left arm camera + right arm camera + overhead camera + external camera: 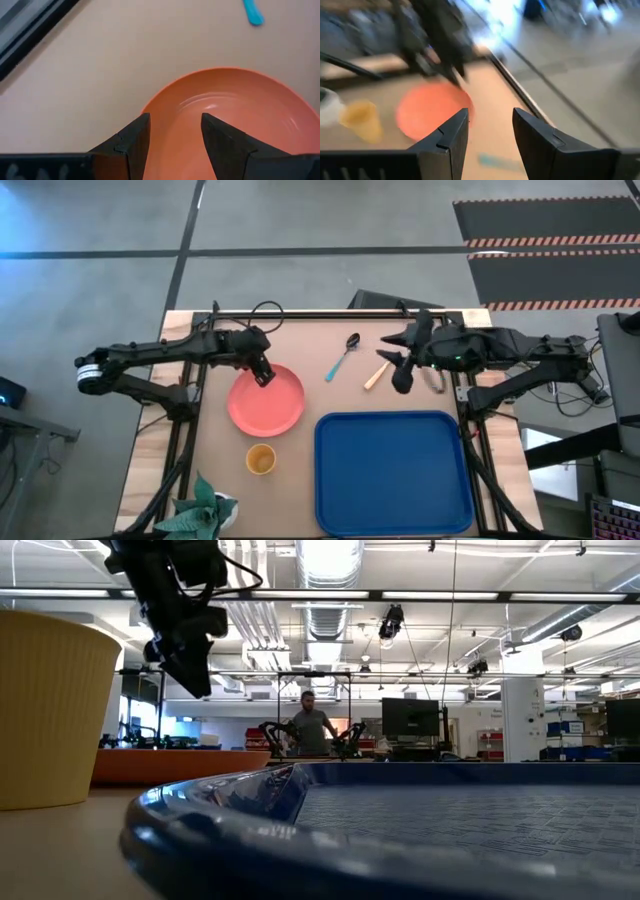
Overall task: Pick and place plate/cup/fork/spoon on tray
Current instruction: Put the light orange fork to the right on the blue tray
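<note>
left gripper (pixel 263 376) lowered, fingers (pixel 132 145) open, right gripper (pixel 402 377) raised, fingers (pixel 447 137) open

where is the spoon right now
In the high view the spoon lies on the bare table, between the plate and the fork, just beyond the tray's far edge.

Grey floor (pixel 300 220); ceiling ducts (pixel 330 570); possibly monitors (pixel 410 720) behind a person (pixel 310 725).

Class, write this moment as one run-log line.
left gripper: open, over plate rim | right gripper: open, near fork | tray: empty | cup, spoon: on table
</note>
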`<action>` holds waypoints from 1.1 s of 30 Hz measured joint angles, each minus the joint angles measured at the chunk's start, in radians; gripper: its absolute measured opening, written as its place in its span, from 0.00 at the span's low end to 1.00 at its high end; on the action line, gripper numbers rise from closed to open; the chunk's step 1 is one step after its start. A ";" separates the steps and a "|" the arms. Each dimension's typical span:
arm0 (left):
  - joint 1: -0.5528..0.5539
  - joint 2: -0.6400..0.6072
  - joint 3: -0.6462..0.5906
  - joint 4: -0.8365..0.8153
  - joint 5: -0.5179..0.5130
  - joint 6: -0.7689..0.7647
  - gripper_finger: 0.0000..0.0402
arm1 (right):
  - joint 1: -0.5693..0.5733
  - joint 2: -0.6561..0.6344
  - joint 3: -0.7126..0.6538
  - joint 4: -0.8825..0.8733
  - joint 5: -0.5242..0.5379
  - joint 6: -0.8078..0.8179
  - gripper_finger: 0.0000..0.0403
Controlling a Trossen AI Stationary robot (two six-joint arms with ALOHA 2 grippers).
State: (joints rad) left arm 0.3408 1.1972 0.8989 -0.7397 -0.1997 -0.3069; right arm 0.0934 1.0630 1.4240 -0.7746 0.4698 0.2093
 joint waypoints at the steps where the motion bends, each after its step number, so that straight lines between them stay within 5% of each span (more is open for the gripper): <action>1: 0.000 -0.002 0.000 0.002 0.000 0.000 0.40 | -0.006 0.000 0.000 -0.071 0.028 0.059 0.36; 11: 0.000 -0.005 0.002 0.070 0.010 0.000 0.40 | -0.072 0.080 -0.016 -0.581 0.117 0.809 0.36; 23: 0.000 -0.058 0.024 0.036 0.026 0.174 0.40 | -0.075 0.341 -0.072 -0.568 0.007 1.270 0.36; 33: 0.000 -0.180 0.024 0.033 0.029 0.214 0.40 | -0.105 0.471 -0.190 -0.262 -0.055 1.326 0.36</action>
State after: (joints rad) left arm 0.3408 1.0175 0.9226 -0.7067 -0.1707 -0.0927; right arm -0.0117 1.5340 1.2341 -1.0366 0.4150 1.5353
